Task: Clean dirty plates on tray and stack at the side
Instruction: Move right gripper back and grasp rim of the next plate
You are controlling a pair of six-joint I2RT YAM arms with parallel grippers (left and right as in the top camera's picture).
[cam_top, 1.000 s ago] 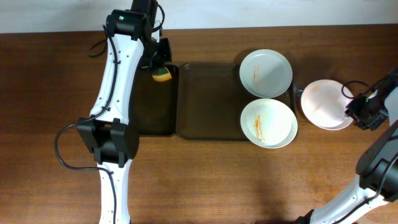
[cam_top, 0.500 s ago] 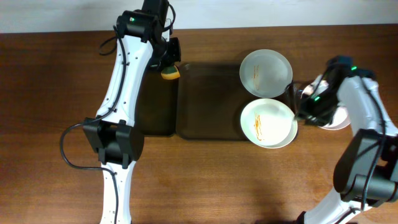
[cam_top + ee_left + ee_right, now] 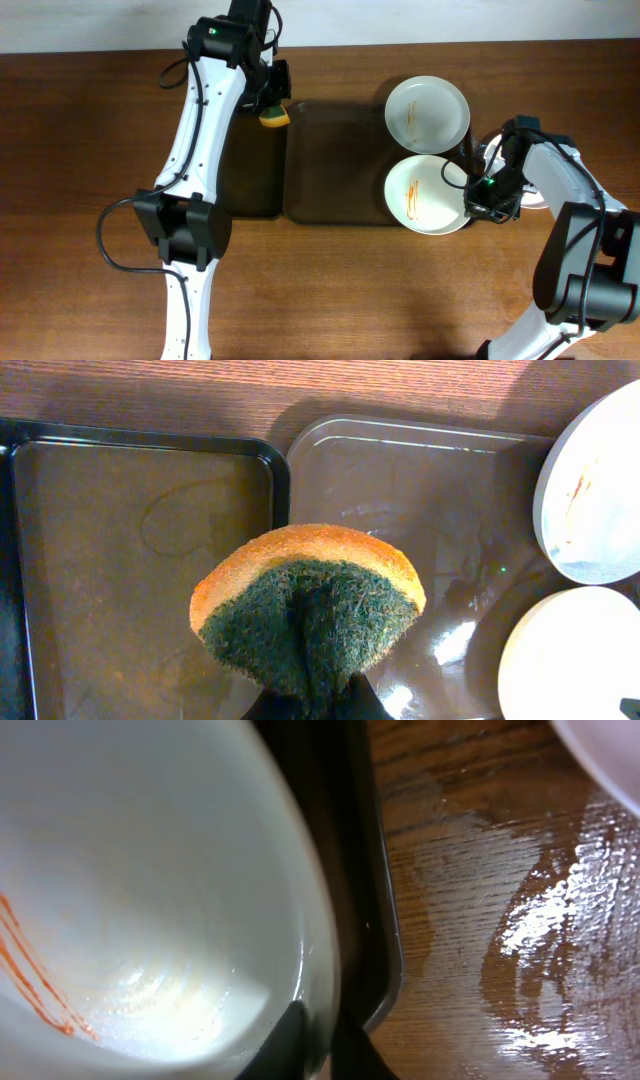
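Observation:
Two white plates with orange sauce streaks sit on the right end of the dark-brown tray [image 3: 335,165]: a far plate [image 3: 428,112] and a near plate [image 3: 422,196]. My right gripper [image 3: 477,193] is shut on the near plate's right rim; the right wrist view shows its jaws [image 3: 320,1042] astride that rim [image 3: 150,870]. A third plate [image 3: 539,198] lies on the table right of the tray, mostly hidden by my right arm. My left gripper [image 3: 270,108] is shut on a yellow-and-green sponge [image 3: 308,605] held above the tray's far left corner.
A smaller black tray [image 3: 245,160] lies directly left of the brown tray and also shows in the left wrist view [image 3: 90,570]. The wooden table right of the tray looks wet and shiny [image 3: 520,940].
My right gripper has moved left from the plate on the table to the near plate's rim and closed on it. My left gripper shifted the sponge slightly right, then held still.

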